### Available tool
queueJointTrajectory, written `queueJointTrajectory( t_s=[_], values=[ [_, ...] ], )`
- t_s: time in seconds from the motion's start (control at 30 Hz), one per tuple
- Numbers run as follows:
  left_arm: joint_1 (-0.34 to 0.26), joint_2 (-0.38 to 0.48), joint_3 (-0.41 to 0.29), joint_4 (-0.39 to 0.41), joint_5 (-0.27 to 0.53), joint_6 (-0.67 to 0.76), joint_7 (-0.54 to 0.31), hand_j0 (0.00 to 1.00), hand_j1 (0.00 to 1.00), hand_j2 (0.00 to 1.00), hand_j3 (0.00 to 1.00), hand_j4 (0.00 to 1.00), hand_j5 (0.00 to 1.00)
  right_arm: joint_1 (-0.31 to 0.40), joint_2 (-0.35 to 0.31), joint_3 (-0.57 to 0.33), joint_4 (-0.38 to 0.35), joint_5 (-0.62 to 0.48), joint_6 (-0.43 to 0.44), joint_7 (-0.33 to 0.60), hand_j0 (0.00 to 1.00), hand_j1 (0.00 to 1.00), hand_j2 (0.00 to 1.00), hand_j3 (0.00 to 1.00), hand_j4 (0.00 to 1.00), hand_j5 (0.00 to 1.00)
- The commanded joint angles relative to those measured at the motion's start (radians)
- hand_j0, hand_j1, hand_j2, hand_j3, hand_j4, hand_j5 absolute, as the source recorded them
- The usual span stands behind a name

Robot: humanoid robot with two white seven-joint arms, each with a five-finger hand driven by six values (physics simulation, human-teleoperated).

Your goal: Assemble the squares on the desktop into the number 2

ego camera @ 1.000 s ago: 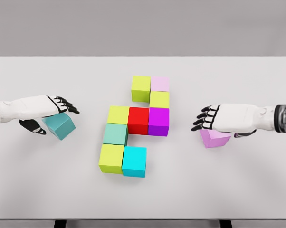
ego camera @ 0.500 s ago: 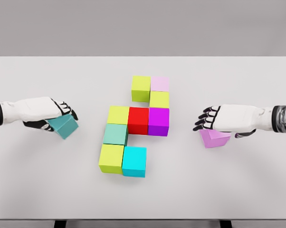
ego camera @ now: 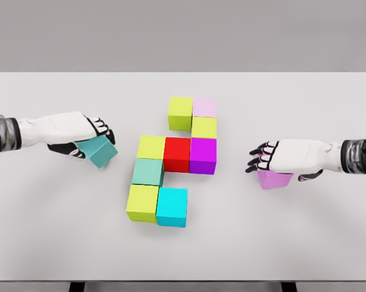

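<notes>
While my left hand [ego camera: 89,135] curls round the tilted teal cube [ego camera: 102,151], I hold it just off the white table [ego camera: 43,231], near the left edge of the figure, so I judge it can go in as a missing piece. In the middle sit the joined cubes: lime [ego camera: 180,113], pale pink [ego camera: 204,107] and lime [ego camera: 203,127] above; lime [ego camera: 151,146], red [ego camera: 177,154] and magenta [ego camera: 203,156] across; sea-green [ego camera: 148,171] below; lime [ego camera: 142,202] and cyan [ego camera: 171,207] at the foot. To the right, well apart, my right hand [ego camera: 279,157] lies over the lilac cube [ego camera: 274,179], fingers still stretched out and open, not yet closed around it. No containers are here
</notes>
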Motion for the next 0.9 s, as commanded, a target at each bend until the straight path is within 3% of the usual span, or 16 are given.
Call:
queueJointTrajectory(
  t_s=[0.0,0.13,0.2,0.3,0.37,0.63,0.73,0.87],
  values=[
    [-0.002,-0.014,0.0,0.002,0.006,0.002,0.002,0.32,0.32,0.32,0.32,0.32,0.32,0.0,0.002,0.001,0.002,0.002,0.001,0.001,1.0,1.0,1.0,1.0,1.0,1.0],
    [-0.023,-0.045,0.0,0.011,-0.001,0.054,0.002,0.32,0.32,0.32,0.32,0.32,0.32,0.002,0.006,0.001,0.004,0.002,0.001,0.001,1.0,1.0,1.0,1.0,1.0,1.0],
    [-0.049,-0.091,-0.001,0.055,-0.016,0.079,0.002,0.32,0.32,0.32,0.32,0.32,0.32,0.0,0.006,-0.002,0.004,0.002,0.001,0.001,0.97,0.97,0.97,0.97,0.97,0.97],
    [-0.1,-0.194,-0.001,0.204,-0.051,0.097,0.002,0.32,0.32,0.32,0.32,0.32,0.32,-0.002,0.006,-0.009,0.004,-0.001,0.001,0.001,0.67,0.67,0.67,0.67,0.67,0.67],
    [-0.123,-0.233,-0.009,0.27,-0.05,0.105,0.002,0.32,0.32,0.32,0.32,0.32,0.32,-0.002,0.006,-0.01,0.004,-0.001,0.001,0.001,0.55,0.55,0.55,0.55,0.55,0.55],
    [-0.202,-0.326,-0.035,0.427,-0.039,0.122,0.002,0.34,0.34,0.34,0.34,0.34,0.34,-0.006,0.006,-0.01,0.002,-0.009,0.001,0.001,0.55,0.55,0.55,0.55,0.55,0.55],
    [-0.221,-0.335,-0.035,0.436,-0.04,0.125,-0.011,0.34,0.34,0.34,0.34,0.34,0.34,-0.006,0.006,-0.012,-0.002,-0.012,0.001,0.001,0.56,0.56,0.56,0.56,0.56,0.56],
    [-0.258,-0.381,-0.037,0.473,-0.039,0.263,-0.029,0.33,0.33,0.33,0.33,0.33,0.33,-0.002,0.005,-0.015,-0.044,-0.013,0.001,0.001,0.58,0.58,0.58,0.58,0.58,0.58]
  ],
)
